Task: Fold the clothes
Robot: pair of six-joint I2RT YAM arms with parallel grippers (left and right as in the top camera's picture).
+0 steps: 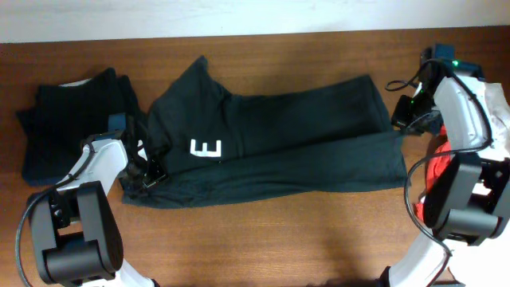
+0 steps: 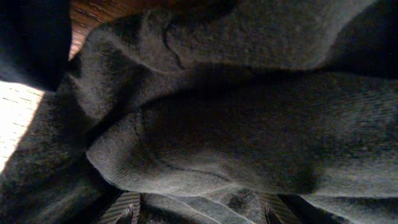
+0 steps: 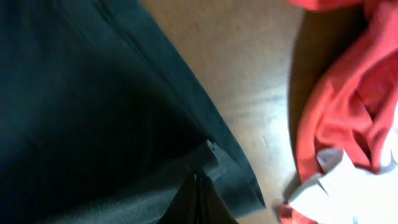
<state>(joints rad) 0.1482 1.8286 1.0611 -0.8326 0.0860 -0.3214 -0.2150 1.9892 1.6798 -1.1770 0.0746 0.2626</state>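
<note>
The black T-shirt is lying spread across the middle of the overhead frame. The right gripper is pinching its right-hand edge. The left gripper is sitting in bunched fabric at its lower-left corner, and it is not gripping.

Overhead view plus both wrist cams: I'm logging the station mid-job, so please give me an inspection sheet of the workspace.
Surface: brown wooden table.
Job's things: dark shirt with white logo spread across the middle; folded dark stack at left; red garment and white cloth heaped at right.
Clutter: nothing seen.
Grippers: left gripper at the shirt's left end, part open in bunched fabric; right gripper shut on the shirt's hem.
Cables: black cable looping beside the right arm.
Surroundings: pale wall.
</note>
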